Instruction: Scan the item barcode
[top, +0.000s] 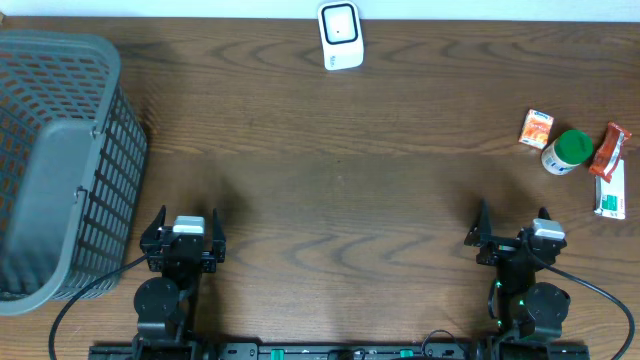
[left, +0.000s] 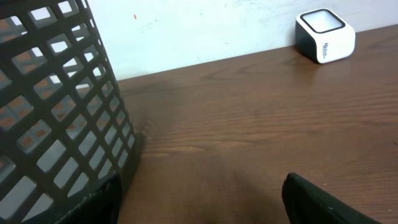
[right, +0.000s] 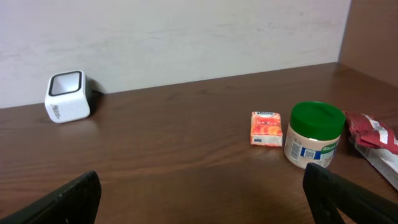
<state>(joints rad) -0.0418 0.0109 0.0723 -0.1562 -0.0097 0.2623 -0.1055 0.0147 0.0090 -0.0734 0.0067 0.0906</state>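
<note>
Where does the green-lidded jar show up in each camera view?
Overhead: green-lidded jar at far right, beside the orange packet.
Left wrist: not in it.
Right wrist: the jar sits lower right.
Shared landmark: white scanner, seen in all three.

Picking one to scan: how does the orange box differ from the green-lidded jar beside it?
The orange box is flat-sided and rectangular; the green-lidded jar is round. The box is orange and red; the jar is white under a green lid. The jar is taller and wider than the box. Both sit on the table, ungripped.
</note>
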